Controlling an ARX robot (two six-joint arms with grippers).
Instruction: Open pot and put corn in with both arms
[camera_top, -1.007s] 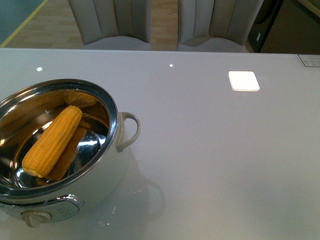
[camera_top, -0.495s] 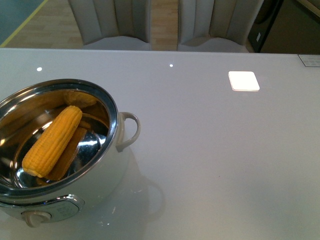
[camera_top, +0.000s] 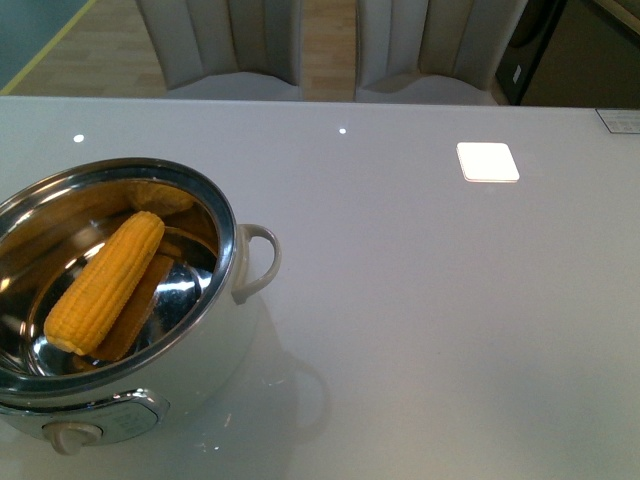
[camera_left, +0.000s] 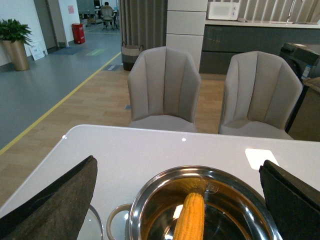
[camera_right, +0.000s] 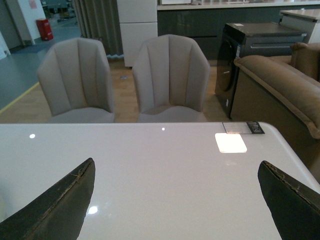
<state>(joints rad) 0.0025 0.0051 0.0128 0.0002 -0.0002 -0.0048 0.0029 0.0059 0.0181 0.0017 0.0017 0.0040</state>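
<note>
Nothing has moved since the earlier frames: pot, corn and table look the same in the front view. The table (camera_top: 430, 330) is white and glossy, and the pot (camera_top: 225, 330) stands on it at the robot's left, with no lid on it; its cream handle (camera_top: 258, 262) points toward the middle of the table. The corn (camera_top: 105, 282) lies inside the pot, tilted, its thin end up against the steel wall and its thick end low near the bottom, so the task looks finished to me. The left gripper (camera_left: 177, 200) is spread wide, holding nothing, and it is held level, back from the pot's near side, the corn (camera_left: 190, 217) appearing between its two fingers but apart from both. The right gripper (camera_right: 175, 200) is also spread and empty, over bare table, well apart from the pot. What could go wrong now is small, I think: if the left arm moves forward low, a finger could catch the steel rim (camera_left: 150, 187) and push the pot on this smooth surface, or tip it. The leaning cob could also slide down by itself, but it would stay inside.
</note>
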